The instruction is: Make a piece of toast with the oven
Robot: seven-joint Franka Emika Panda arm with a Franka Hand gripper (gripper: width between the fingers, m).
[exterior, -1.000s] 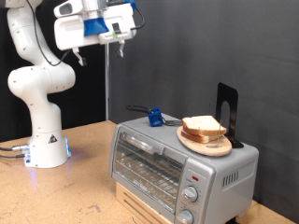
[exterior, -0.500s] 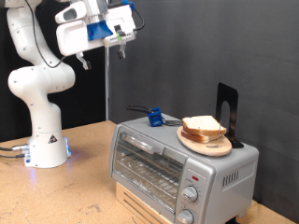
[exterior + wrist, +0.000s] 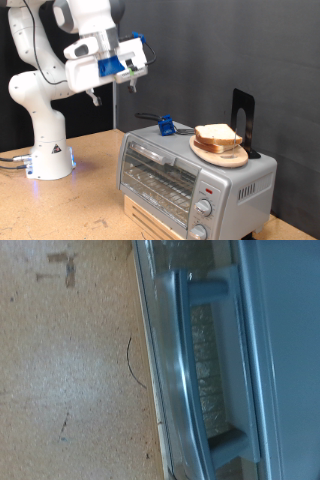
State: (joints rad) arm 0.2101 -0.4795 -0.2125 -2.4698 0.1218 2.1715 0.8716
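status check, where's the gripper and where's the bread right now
Gripper high in the air, left of the oven in the exterior view, holding nothing visible. Two slices of bread on wooden plate atop oven. Oven door shut.

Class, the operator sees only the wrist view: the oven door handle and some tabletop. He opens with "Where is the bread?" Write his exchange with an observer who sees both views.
Observer: Two slices of bread lie on a round wooden plate on top of the oven.
Operator: Where is my gripper?
Observer: The gripper hangs in the air, higher than the oven and towards the exterior view's left of it.
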